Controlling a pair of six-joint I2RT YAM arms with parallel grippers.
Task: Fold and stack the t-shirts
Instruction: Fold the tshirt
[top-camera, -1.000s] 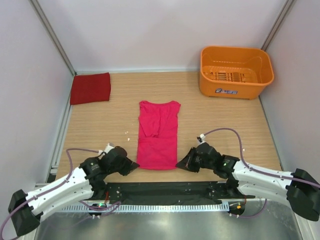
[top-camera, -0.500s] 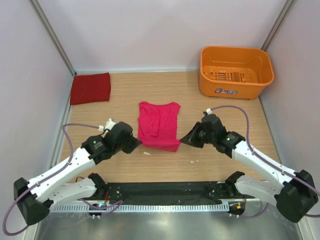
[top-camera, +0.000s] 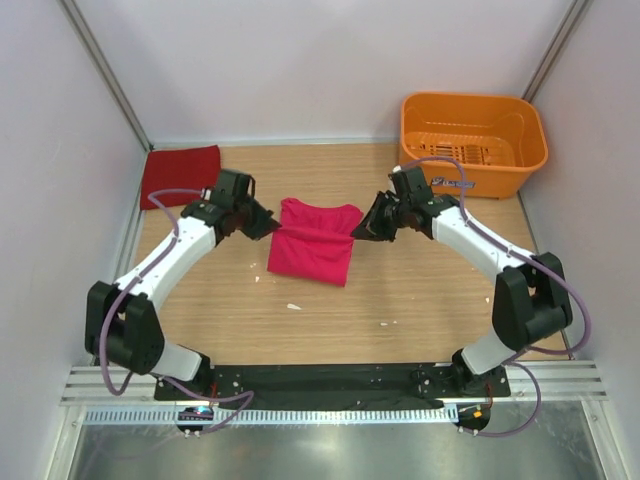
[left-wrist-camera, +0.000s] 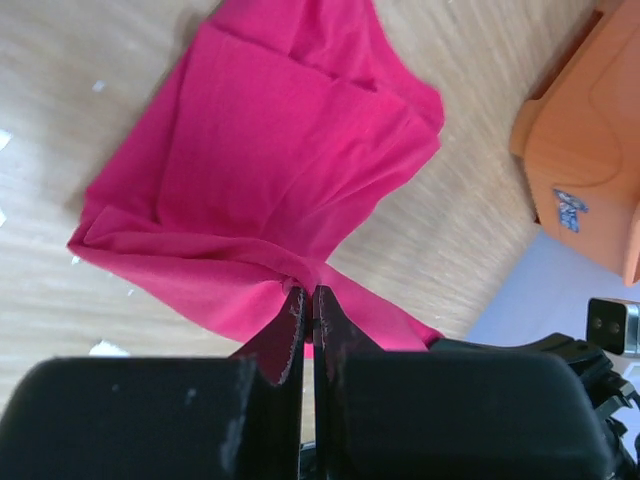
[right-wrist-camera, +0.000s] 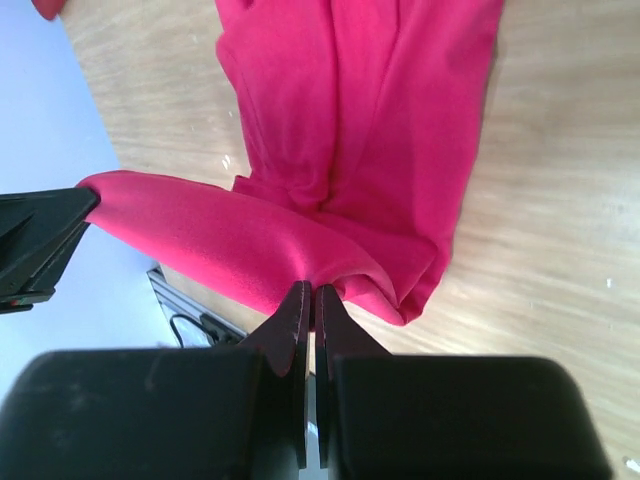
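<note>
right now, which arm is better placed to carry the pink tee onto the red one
Left: its end effector, shut on the pink tee, is nearer the red tee at far left.

Left gripper, right gripper pinched closed, far forward (facing each other).

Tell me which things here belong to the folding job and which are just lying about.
Job: pink tee, gripped by left hand and right hand; folded red tee.
Lying about: basket; white scraps on table.
</note>
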